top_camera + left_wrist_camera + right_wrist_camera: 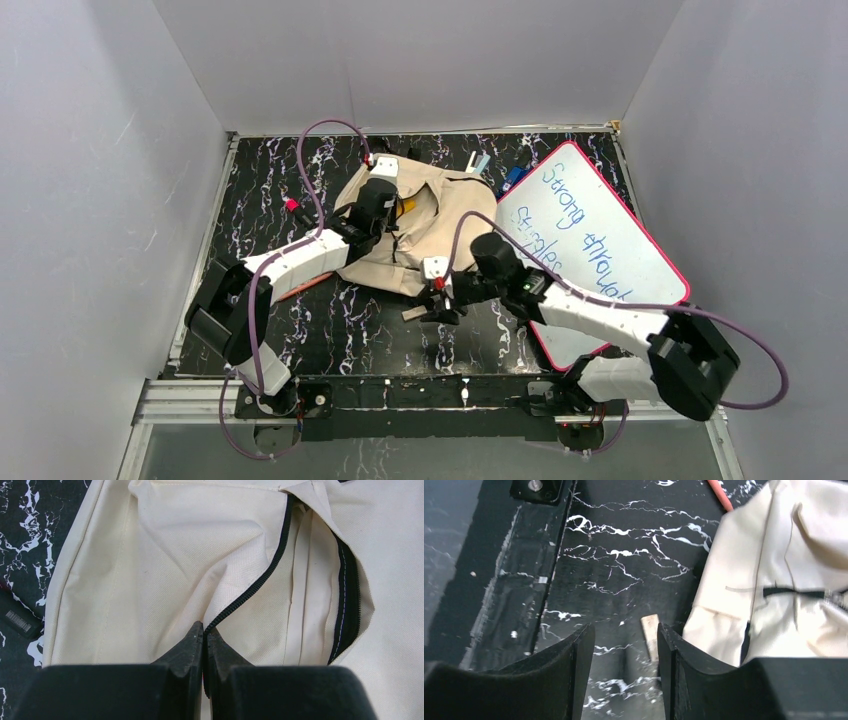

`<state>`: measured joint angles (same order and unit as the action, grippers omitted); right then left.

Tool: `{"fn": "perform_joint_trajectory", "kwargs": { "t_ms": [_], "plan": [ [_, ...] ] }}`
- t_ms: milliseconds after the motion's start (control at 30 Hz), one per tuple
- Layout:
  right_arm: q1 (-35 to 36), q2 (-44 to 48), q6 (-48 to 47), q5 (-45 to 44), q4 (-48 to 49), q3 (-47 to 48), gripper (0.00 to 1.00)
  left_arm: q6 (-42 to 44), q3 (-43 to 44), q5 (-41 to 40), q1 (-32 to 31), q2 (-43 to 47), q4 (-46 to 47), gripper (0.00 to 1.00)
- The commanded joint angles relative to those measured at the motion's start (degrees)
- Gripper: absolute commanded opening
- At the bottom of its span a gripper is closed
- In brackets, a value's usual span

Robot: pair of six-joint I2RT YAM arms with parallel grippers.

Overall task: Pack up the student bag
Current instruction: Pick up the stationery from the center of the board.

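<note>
The beige student bag lies at the middle back of the table, its black zipper partly undone. My left gripper rests on top of the bag. In the left wrist view the gripper is shut on the zipper edge of the bag. My right gripper hangs open and empty just off the bag's near edge. In the right wrist view a small beige block lies on the table between the open gripper fingers, close to the right one. The bag is to its right.
A pink-framed whiteboard with blue writing lies at the right, partly under my right arm. Small blue items sit behind the bag. A red item lies at the left. A dark item with a barcode label lies left of the bag.
</note>
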<state>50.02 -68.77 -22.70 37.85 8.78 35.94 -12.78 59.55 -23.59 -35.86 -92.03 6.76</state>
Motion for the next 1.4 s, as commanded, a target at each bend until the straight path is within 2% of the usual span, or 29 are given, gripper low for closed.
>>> {"fn": "perform_joint_trajectory", "kwargs": {
  "t_ms": [0,233,533,800,967,1067,1200,1367],
  "plan": [
    [1.0,-7.4,-19.8,5.3,-6.8,8.9,0.57,-0.7,2.4,-0.9,1.2,1.6,0.1,0.0],
    [2.0,-18.8,-29.9,5.2,-18.2,17.6,0.59,-0.8,2.5,-0.4,2.1,1.6,0.1,0.0],
    [3.8,-28.7,-33.4,0.1,-21.3,21.2,0.6,-0.8,2.6,0.3,2.3,1.5,-0.1,0.0],
    [4.1,-32.1,-32.9,-5.2,-18.6,21.6,0.59,-0.6,2.7,0.5,2.4,1.2,-0.1,0.0],
    [4.2,-34.0,-33.4,-7.4,-21.0,22.7,0.57,-0.6,2.7,0.6,2.5,1.3,-0.1,0.0],
    [4.2,-35.3,-34.3,-8.2,-23.7,23.7,0.52,-0.5,2.7,0.7,2.5,1.2,-0.1,0.0],
    [4.7,-36.3,-34.2,-8.7,-24.8,23.9,0.35,-0.5,2.8,0.8,2.7,1.2,-0.1,0.0],
    [6.9,-31.7,-29.9,-9.6,-21.1,20.2,0.21,-0.3,2.7,0.7,2.7,1.4,-0.1,0.0]
  ]
}}
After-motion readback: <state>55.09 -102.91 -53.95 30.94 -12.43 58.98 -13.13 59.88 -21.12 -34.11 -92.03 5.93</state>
